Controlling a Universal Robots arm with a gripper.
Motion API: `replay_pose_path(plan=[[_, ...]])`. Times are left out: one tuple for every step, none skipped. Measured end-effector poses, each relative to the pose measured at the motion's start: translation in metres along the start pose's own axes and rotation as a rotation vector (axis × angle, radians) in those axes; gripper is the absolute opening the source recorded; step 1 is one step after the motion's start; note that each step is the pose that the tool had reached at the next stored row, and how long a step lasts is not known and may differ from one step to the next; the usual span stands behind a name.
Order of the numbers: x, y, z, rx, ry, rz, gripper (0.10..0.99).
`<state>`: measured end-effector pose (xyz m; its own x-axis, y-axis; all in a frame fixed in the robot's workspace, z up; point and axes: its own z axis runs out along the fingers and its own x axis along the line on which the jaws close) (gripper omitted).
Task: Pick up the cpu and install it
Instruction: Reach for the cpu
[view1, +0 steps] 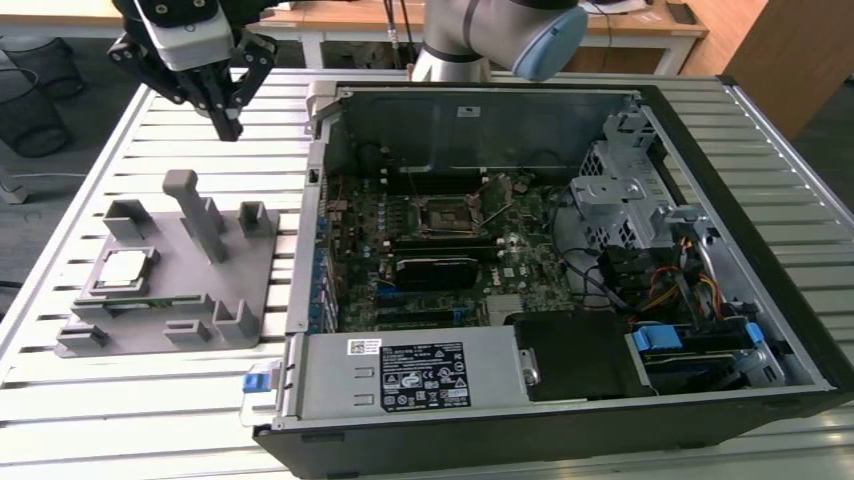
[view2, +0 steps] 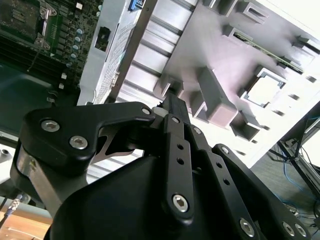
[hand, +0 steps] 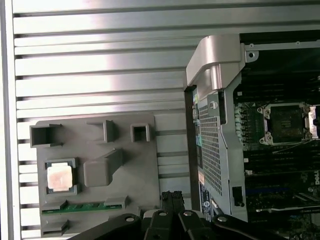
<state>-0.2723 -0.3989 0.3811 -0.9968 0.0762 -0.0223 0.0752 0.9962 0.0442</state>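
Cpu (view1: 124, 268) in grey fixture (view1: 180, 312), tall post (view1: 200, 215) alongside.

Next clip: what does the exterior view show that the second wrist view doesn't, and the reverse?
Exterior view adds the grey arm joint with a blue cap, the silver perforated drive cage and coloured wiring. Second wrist view adds the black gripper with its bolted links close up and thin blue cables beyond the slatted metal table. Both share the small square silver cpu seated in the grey plastic fixture on the table, with the jaws shut, away from the cpu.
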Motion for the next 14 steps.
replay_pose_path(plan=[[0.0008, -0.0001, 0.0001, 0.000, -0.0001, 0.000, 0.106], [0.0017, -0.0001, 0.0001, 0.000, 0.0000, 0.000, 0.106], [0.0027, -0.0002, 0.0002, 0.000, 0.0000, 0.000, 0.106], [0.0035, -0.0003, 0.0002, 0.000, 0.0000, 0.000, 0.106], [0.0044, -0.0004, 0.0003, 0.000, 0.0000, 0.000, 0.106], [0.0053, -0.0004, 0.0003, 0.000, -0.0001, 0.000, 0.106], [0.0062, -0.0005, 0.0004, 0.000, 0.0000, 0.000, 0.106], [0.0070, -0.0006, 0.0004, 0.000, 0.0000, 0.000, 0.106], [0.0079, -0.0006, 0.0004, 0.000, 0.0000, 0.000, 0.106], [0.0088, -0.0007, 0.0005, 0.000, 0.0000, 0.000, 0.106], [0.0096, -0.0008, 0.0006, 0.000, -0.0001, 0.000, 0.106], [0.0105, -0.0008, 0.0006, 0.000, 0.0000, 0.000, 0.106], [0.0113, -0.0009, 0.0007, 0.000, 0.0000, 0.000, 0.106], [0.0122, -0.0010, 0.0007, 0.000, 0.0000, 0.000, 0.106]])
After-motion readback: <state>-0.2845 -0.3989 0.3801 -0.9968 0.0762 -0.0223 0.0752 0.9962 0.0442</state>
